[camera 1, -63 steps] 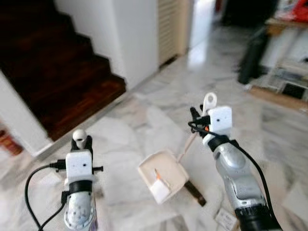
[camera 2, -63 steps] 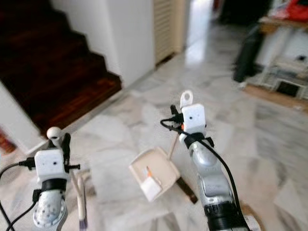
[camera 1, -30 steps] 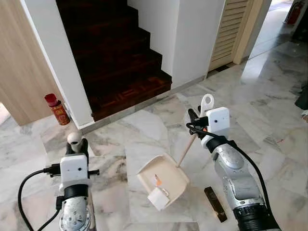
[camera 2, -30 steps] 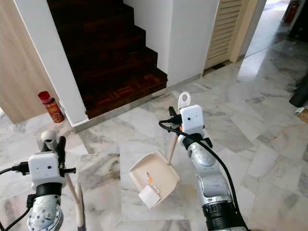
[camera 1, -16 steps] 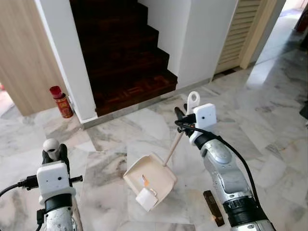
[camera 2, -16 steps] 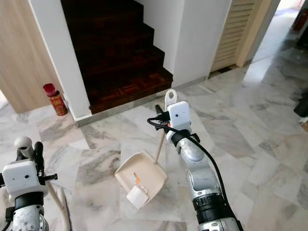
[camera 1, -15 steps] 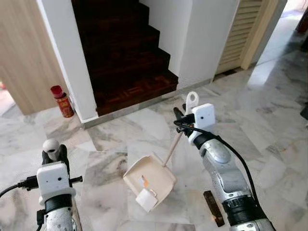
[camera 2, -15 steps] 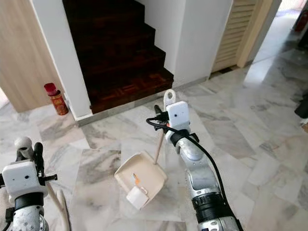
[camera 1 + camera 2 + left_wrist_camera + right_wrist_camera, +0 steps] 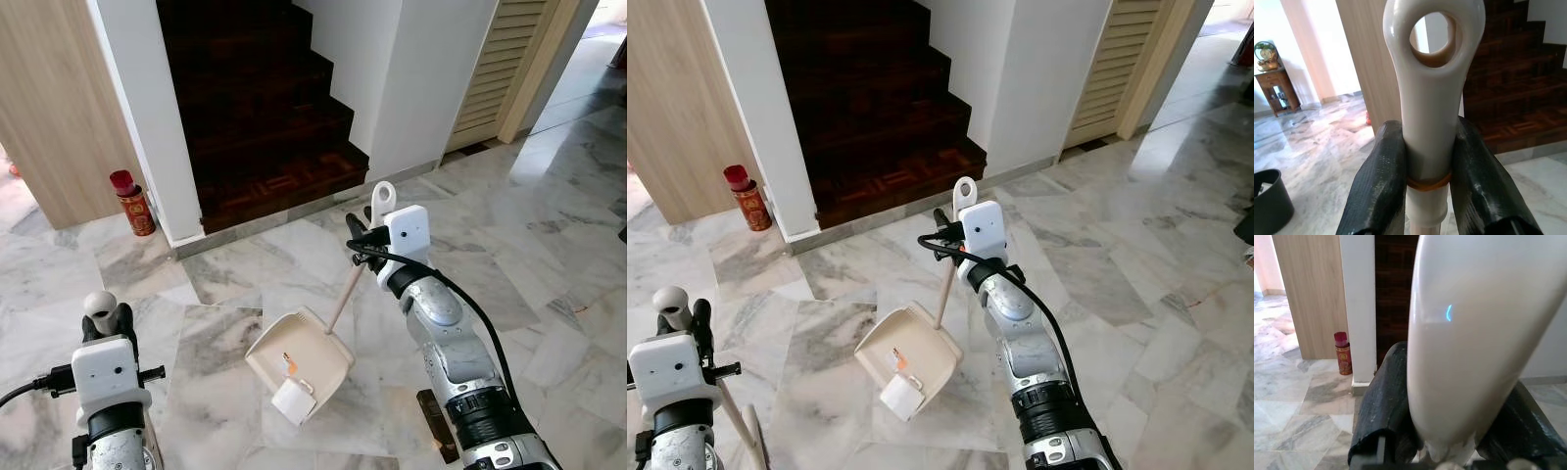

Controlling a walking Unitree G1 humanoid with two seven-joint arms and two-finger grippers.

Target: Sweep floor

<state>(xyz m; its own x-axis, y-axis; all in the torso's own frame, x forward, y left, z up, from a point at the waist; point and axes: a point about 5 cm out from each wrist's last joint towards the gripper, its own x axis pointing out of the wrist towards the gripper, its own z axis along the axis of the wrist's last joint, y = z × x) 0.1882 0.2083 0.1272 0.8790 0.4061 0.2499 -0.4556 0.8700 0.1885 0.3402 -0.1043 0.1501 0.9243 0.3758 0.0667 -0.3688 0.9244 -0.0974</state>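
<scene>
Dustpan (image 9: 299, 364) hangs tilted just above marble floor (image 9: 549, 245), white scrap (image 9: 292, 401) and orange bit inside; my right gripper (image 9: 364, 238) is clamped on its stick handle top. Left gripper (image 9: 1425, 183) clenches broom handle (image 9: 1431, 98). Both look light, stiff plastic, slick, so I'd grip high near the loop.

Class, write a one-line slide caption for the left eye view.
Right gripper holds a dustpan carrying scraps above the marble floor near dark stairs.
</scene>
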